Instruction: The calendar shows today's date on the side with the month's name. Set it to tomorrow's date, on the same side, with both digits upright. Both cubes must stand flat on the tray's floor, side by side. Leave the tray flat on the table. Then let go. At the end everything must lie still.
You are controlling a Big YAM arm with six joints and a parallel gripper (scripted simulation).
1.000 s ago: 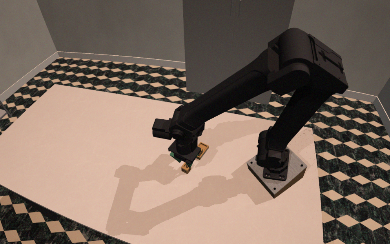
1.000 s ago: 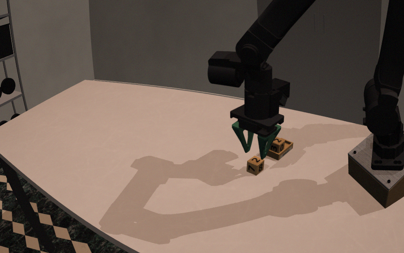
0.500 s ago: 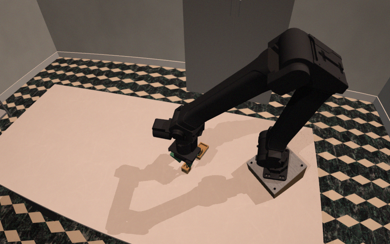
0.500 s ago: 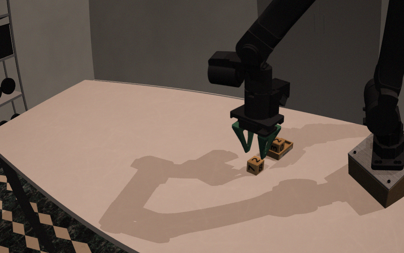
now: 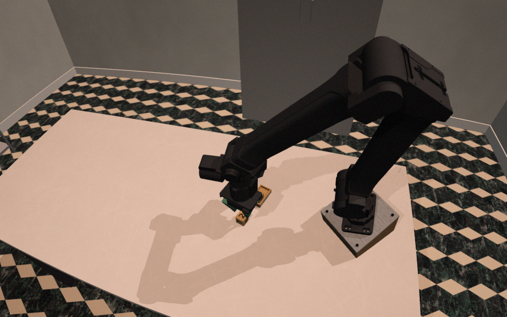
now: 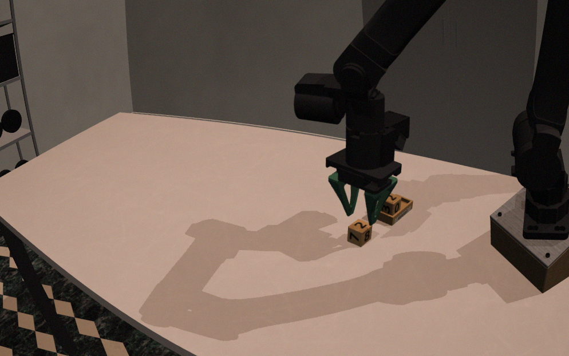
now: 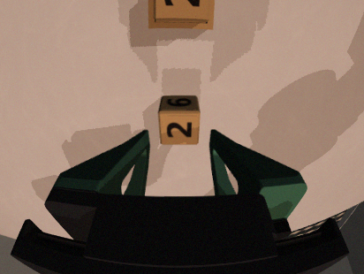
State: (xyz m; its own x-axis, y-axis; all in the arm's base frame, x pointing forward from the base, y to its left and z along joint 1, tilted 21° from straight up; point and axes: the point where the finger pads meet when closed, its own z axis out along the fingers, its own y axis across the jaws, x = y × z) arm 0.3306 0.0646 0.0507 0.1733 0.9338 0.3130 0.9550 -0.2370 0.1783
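Observation:
A loose wooden cube [image 5: 242, 217] [image 6: 359, 233] [image 7: 178, 128] stands flat on the table, with 2 on top. The exterior view shows 7 and 8 on its sides; the wrist view shows a 6. The small wooden tray [image 5: 261, 204] [image 6: 390, 220] [image 7: 181, 26] lies flat behind it. A second cube [image 6: 392, 204] [image 7: 181, 9] stands in the tray's left part, with 2 on top, 3 on its left side and 0 above the printed side, whose lettering is too small to read. My gripper [image 6: 360, 219] [image 7: 179, 137] is open and empty; its green fingertips hang above the loose cube's level, gap over it.
The arm's base plate [image 5: 381, 220] [image 6: 518, 234] stands to the right of the tray and the loose cube. The pale table [image 5: 111, 160] [image 6: 209, 167] carries broad arm shadows. The tray's right part holds no cube.

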